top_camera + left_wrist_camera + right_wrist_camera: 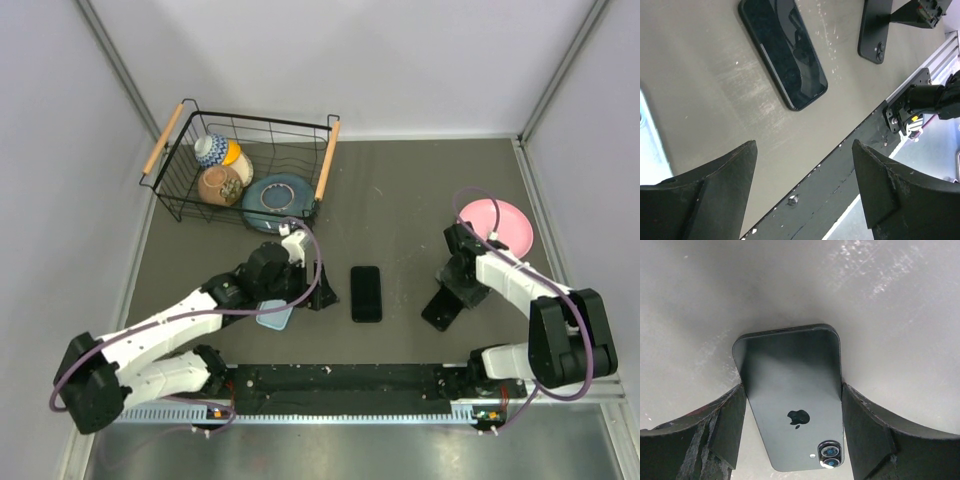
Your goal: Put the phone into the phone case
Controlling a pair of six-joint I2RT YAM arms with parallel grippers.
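The phone (790,370) lies back up, dark grey with a logo and twin lenses; it also shows at the right of the table (441,308). My right gripper (792,390) has its fingers pressed on both long edges of it. A light blue phone case (274,317) lies mostly hidden under my left arm, a strip of it showing at the wrist view's left edge (647,145). My left gripper (804,145) hangs open and empty above the table. A glossy black phone-shaped slab (366,293) lies flat between the arms.
A black wire basket (172,175) with wooden handles at the back left holds bowls and a blue plate (278,197). A pink plate (497,222) sits at the right, behind my right arm. A black rail (340,385) runs along the near edge.
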